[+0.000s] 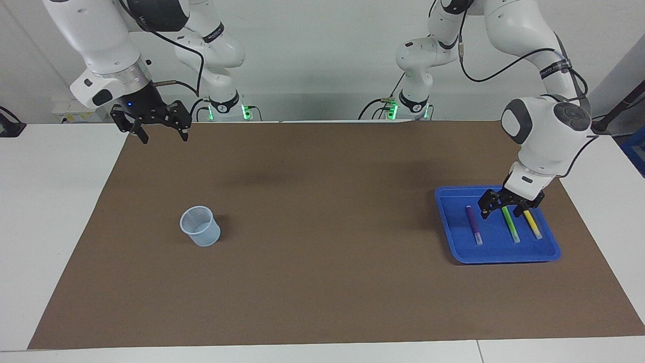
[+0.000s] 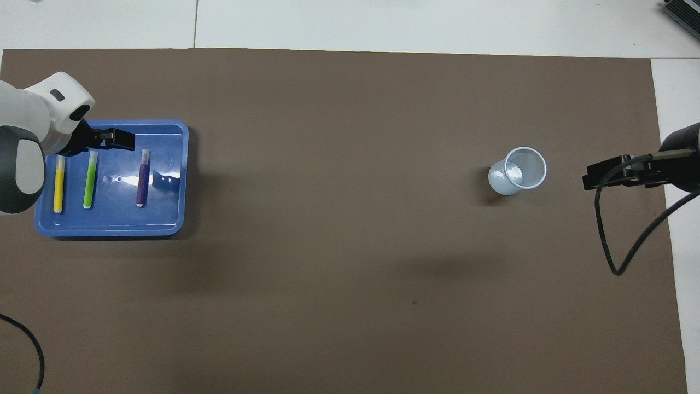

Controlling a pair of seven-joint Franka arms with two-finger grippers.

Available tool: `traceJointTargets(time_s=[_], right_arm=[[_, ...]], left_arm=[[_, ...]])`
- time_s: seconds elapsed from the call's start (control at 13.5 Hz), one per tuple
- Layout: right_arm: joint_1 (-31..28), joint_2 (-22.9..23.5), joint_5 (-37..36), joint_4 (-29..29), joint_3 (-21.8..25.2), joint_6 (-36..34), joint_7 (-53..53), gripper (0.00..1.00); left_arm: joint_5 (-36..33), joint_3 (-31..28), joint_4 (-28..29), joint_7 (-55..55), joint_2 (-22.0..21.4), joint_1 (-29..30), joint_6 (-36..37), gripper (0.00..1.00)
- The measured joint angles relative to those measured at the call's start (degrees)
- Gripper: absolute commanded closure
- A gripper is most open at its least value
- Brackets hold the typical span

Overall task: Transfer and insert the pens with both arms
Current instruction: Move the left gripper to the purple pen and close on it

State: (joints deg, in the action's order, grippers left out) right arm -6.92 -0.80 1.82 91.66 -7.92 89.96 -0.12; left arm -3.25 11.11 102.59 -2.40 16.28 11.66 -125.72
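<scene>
A blue tray (image 1: 446, 222) lies on the brown mat (image 1: 322, 282) that covers the counter (image 1: 50, 201), toward the left arm's end. Three pens lie in the tray side by side, apart from each other, all pointing about the same way. The purple pen (image 1: 473, 225) is the one closest to the middle of the counter. The green pen (image 1: 511, 227) is in the middle of the three. The yellow pen (image 1: 532, 225) is closest to the end of the counter.

The left claw (image 1: 502, 207) is well above the tray, over the ends of the green and purple pens that are farther from the robots. Its fingers stand apart and point down. One finger is between the purple pen and the green pen, the other is near the purple pen. No fingertip touches a pen or the tray. No pen is lifted; all three lie flat in the tray.

A small translucent cup (image 1: 200, 226) stands upright on the mat toward the right arm's end, well apart from the tray.

The right claw (image 1: 160, 133) waits in the air over the edge of the mat, at the right arm's end of the counter. Its fingers are apart too and hold nothing. A black cable (image 2: 618, 230) hangs from the right arm's wrist.
</scene>
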Motion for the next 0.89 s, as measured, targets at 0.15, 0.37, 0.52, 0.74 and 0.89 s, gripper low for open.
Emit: traceJointTargets(time_s=[0.15,0.37,0.52,0.74,0.89], right_arm=[[0.0,0.0,0.0,0.0,0.0,0.0,0.0,0.0],[0.0,0.0,0.0,0.0,0.0,0.0,0.0,0.0],[0.0,0.0,0.0,0.0,0.0,0.0,0.0,0.0],[0.0,0.0,0.0,0.0,0.0,0.0,0.0,0.0],[0.0,0.0,0.0,0.0,0.0,0.0,0.0,0.0]], left_arm=[[0.0,0.0,0.1,0.0,2.4,0.0,-1.6,0.0],[0.0,0.0,0.8,0.0,4.8,0.0,-2.3,0.0],[0.0,0.2,1.5,-0.1,5.0,-0.1,-2.7,0.0],[-1.9,0.3,4.1,-0.2,5.0,-0.1,-5.4,0.01],[-3.2,0.2,5.5,-0.2,5.1,-0.1,-6.4,0.09]])
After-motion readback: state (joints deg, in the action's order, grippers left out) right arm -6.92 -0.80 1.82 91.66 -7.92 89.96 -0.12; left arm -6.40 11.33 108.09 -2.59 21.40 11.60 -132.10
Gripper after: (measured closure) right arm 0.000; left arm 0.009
